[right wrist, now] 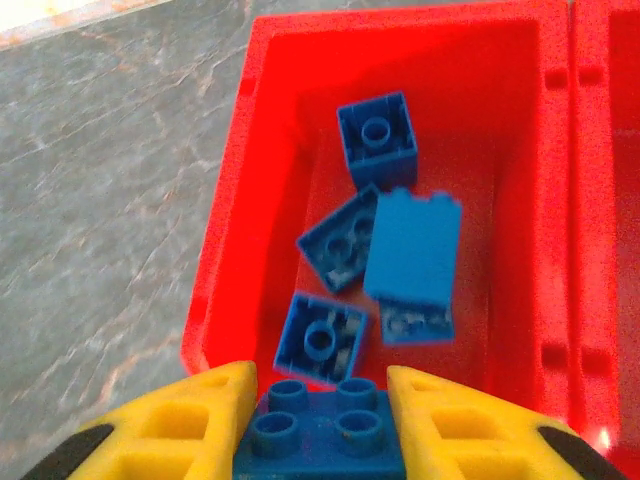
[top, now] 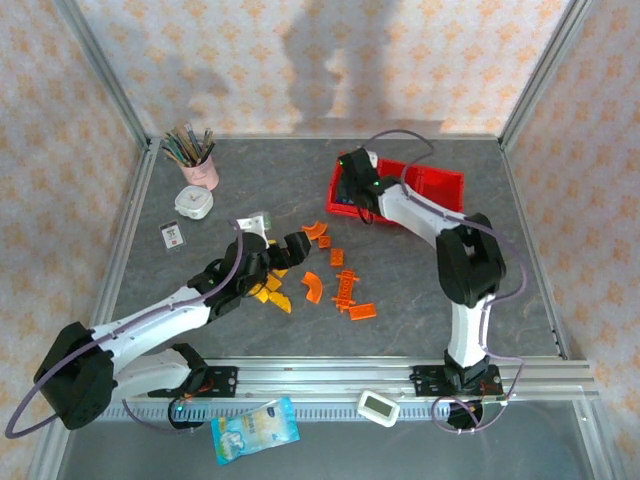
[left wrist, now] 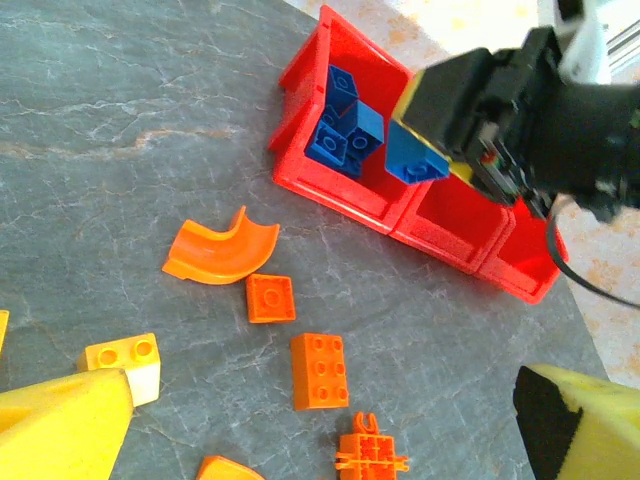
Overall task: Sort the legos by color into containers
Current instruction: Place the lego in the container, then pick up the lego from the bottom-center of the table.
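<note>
Two black-and-white robot arms [top: 150,330] are reaching out from the near edge of the grey marbled surface [top: 400,330]. Nearest, we are seeing the left claw [top: 295,248] hovering released, its yellow fingers [left wrist: 60,430] standing wide apart above the scattered small plastic legos [top: 330,275]. Just beside it, yellow-orange pieces [top: 270,293] are lying in a small cluster. Its wrist view is showing a pale yellow-orange two-stud brick [left wrist: 125,358] near one finger.

A little farther, we are finding orange pieces spread loose on the surface: a curved orange arch [left wrist: 218,250], a small square orange piece [left wrist: 270,298], a six-stud orange brick [left wrist: 318,370] and an orange lattice piece [left wrist: 370,455].

Farther still, the bright red plastic tray with three square compartments [top: 445,180] is sitting toward the right. The right claw [right wrist: 320,400] is hanging over its left-end compartment, clenched on a blue four-stud brick [right wrist: 320,445] between its own yellow fingers. Below that brick, several blue bricks [right wrist: 377,140] are lying jumbled on the compartment floor.

At the far left, a pink cup of brushes [top: 200,168] is standing well apart from the tray.
</note>
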You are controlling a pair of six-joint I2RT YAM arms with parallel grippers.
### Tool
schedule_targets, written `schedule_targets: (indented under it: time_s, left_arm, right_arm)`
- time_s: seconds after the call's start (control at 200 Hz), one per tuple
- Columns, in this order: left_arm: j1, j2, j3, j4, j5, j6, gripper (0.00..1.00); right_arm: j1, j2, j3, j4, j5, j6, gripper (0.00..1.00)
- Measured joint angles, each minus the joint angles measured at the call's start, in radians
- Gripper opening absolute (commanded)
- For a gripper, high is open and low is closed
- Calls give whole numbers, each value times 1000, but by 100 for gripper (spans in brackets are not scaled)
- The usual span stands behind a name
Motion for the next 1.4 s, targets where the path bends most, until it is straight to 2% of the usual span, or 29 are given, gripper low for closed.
schedule_targets:
  time_s: [0.14, 0.24, 0.36, 0.495, 0.626, 0.976, 1.231, 1.396]
  left_arm:
    - [19, 43, 13, 6, 30, 5, 99]
    - [26, 64, 20, 12, 40, 8, 99]
    - [30, 69, 28, 17, 55, 11, 99]
    - [32, 71, 47, 17, 58, 15, 99]
    - [32, 70, 51, 18, 64, 15, 99]
    - [32, 13, 50, 8, 87, 14, 99]
    - [31, -74, -21, -5, 98, -3, 99]
    - [7, -110, -68, -8, 103, -29, 99]
  right_arm:
    - [-32, 144, 173, -27, 5, -38, 29]
    - [-45, 220, 260, -47, 6, -54, 44]
    - [-55, 264, 314, -68, -1, -79, 51]
    - [-60, 253, 308, -69, -15, -87, 56]
    - [-56, 166, 213, -54, -39, -93, 59]
    - [3, -222, -145, 27, -45, -93, 66]
    - [97, -325, -369, 23, -34, -89, 71]
    - [124, -407, -507, 16, -26, -70, 74]
